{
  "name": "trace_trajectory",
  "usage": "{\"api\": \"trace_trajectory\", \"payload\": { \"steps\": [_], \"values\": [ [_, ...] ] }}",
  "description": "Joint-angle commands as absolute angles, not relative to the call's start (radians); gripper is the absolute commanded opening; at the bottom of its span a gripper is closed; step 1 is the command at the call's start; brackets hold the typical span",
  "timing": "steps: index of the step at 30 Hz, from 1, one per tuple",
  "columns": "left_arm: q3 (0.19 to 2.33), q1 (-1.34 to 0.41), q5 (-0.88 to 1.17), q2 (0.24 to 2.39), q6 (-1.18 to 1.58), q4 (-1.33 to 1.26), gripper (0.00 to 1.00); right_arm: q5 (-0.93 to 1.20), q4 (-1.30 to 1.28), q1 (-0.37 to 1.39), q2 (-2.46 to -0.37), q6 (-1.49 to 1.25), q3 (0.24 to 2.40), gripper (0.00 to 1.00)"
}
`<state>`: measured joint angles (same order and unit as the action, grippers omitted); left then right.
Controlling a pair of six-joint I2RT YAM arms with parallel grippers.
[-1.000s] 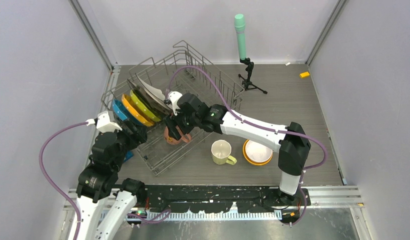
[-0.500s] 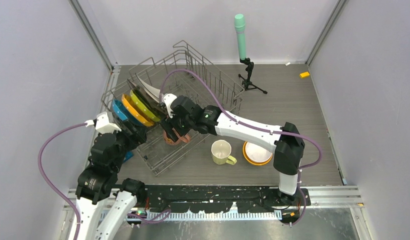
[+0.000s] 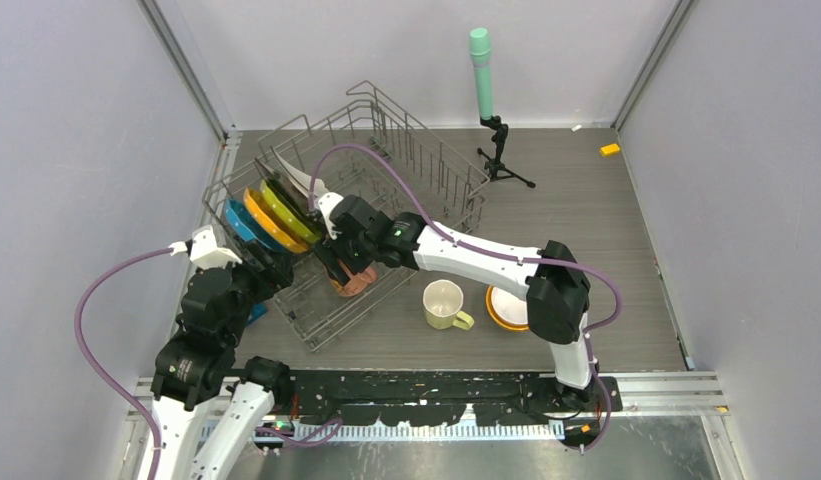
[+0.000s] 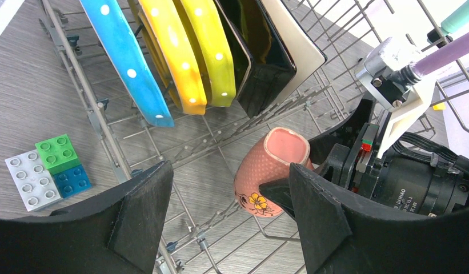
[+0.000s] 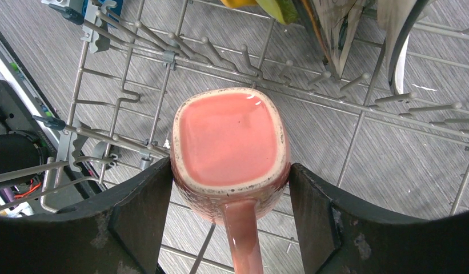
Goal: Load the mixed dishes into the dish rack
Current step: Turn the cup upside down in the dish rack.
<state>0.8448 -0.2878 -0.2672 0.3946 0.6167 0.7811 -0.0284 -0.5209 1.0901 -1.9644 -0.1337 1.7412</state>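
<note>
My right gripper (image 5: 231,217) is shut on the pink mug (image 5: 229,140), one finger on each side and the handle pointing back between them. It holds the mug just above the wire floor of the dish rack (image 3: 426,150), near the rack's front. In the left wrist view the pink mug (image 4: 269,171) shows a yellow flower. Blue (image 3: 241,225), orange (image 3: 266,220) and yellow-green (image 3: 289,210) plates and a white square plate (image 3: 308,185) stand upright in the rack. My left gripper (image 4: 229,228) is open over the rack's near-left corner, with nothing between its fingers.
A pale-yellow mug (image 3: 444,302) and an orange bowl with a white bowl in it (image 3: 514,305) sit on the table right of the rack. A teal cylinder on a tripod (image 3: 481,60) stands at the back. Toy bricks (image 4: 46,171) lie left of the rack.
My right arm has lowered the pink mug a little in the rack's front part. The left arm has barely moved.
</note>
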Motion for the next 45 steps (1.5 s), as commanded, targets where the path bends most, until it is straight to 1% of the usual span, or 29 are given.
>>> {"api": "trace_trajectory", "payload": {
  "steps": [1, 4, 6, 9, 19, 26, 36, 45],
  "values": [
    [0.84, -0.291, -0.28, 0.386, 0.615, 0.769, 0.77, 0.02, -0.567, 1.125, -1.949, -0.163, 1.795, 0.04],
    [0.836, -0.291, -0.273, 0.389, 0.615, 0.766, 0.77, 0.011, -0.574, 1.135, -1.944, -0.16, 1.785, 0.05],
    [0.836, -0.291, -0.273, 0.391, 0.614, 0.765, 0.76, 0.007, -0.582, 1.142, -1.945, -0.16, 1.781, 0.08],
    [0.838, -0.291, -0.272, 0.392, 0.614, 0.764, 0.76, -0.023, -0.588, 1.149, -1.946, -0.158, 1.776, 0.1],
    [0.836, -0.291, -0.272, 0.39, 0.617, 0.763, 0.76, -0.142, -0.517, 1.153, -1.861, -0.161, 1.773, 0.01],
    [0.838, -0.291, -0.275, 0.388, 0.617, 0.762, 0.77, -0.139, -0.494, 1.156, -1.794, -0.16, 1.789, 0.0],
    [0.841, -0.291, -0.279, 0.386, 0.618, 0.765, 0.77, -0.123, -0.545, 1.186, -1.836, -0.154, 1.856, 0.0],
    [0.842, -0.291, -0.275, 0.388, 0.618, 0.765, 0.77, -0.139, -0.558, 1.204, -1.868, -0.163, 1.855, 0.0]
  ]
}}
